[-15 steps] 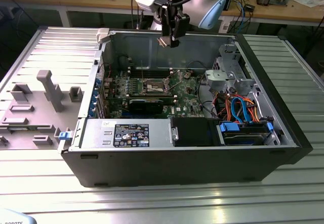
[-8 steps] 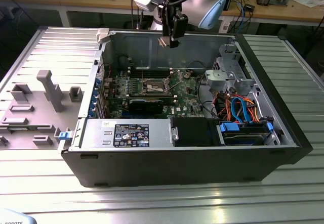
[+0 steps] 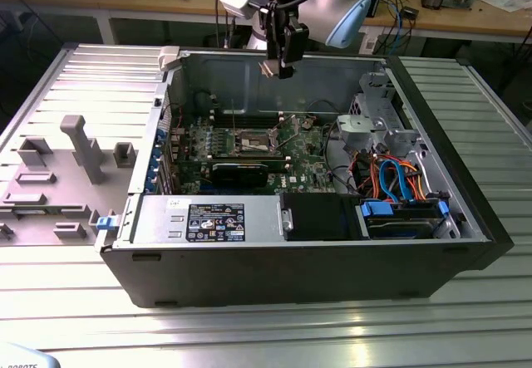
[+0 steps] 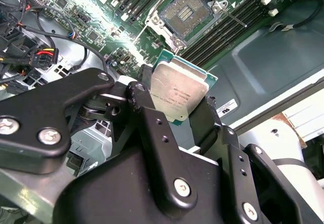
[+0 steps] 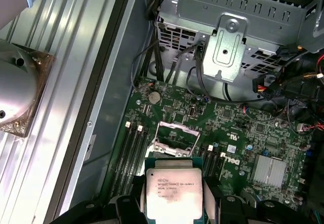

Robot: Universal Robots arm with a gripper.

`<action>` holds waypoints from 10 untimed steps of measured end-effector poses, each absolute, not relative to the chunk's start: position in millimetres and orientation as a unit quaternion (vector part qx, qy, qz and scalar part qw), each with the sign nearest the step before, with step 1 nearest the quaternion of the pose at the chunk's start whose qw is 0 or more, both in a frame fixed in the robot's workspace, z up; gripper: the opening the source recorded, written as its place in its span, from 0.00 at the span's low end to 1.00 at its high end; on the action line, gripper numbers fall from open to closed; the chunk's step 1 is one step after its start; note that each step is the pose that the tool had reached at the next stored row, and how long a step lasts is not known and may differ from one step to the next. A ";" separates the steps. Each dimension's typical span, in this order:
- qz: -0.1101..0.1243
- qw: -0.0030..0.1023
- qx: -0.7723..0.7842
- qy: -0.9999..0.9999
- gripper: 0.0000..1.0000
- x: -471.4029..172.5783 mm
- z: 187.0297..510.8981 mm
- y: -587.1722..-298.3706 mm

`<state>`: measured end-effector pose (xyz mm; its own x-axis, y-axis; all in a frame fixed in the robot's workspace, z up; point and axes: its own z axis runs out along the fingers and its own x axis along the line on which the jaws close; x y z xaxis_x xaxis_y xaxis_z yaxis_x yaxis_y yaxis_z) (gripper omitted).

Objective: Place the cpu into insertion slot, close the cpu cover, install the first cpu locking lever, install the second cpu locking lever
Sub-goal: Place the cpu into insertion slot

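Note:
My gripper (image 3: 281, 69) hangs above the back of the open computer case (image 3: 465, 243), shut on the cpu (image 4: 177, 90), a flat silver-grey square on a green base. In both wrist views the black fingers (image 5: 130, 196) press its two opposite edges. On the motherboard below lies the insertion slot (image 3: 256, 144), a dark square with a bright metal rim (image 4: 188, 11). In the first wrist view the cpu (image 5: 173, 191) hovers just short of the slot (image 5: 173, 142). The cpu cover (image 5: 175, 129) looks like a thin metal frame raised at the slot's far edge.
A black expansion card (image 3: 241, 171) lies beside the slot, with long memory slots (image 5: 132, 155) on either side. A metal drive cage (image 3: 378, 123), orange and blue cables (image 3: 399, 177) and a power supply (image 3: 208, 218) crowd the case. A grey fixture plate (image 3: 58, 177) sits outside, on the exterior view's left.

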<state>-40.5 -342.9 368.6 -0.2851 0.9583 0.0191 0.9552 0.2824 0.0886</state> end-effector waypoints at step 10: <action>0.041 0.019 0.605 0.795 0.54 -40.5 368.5 -342.9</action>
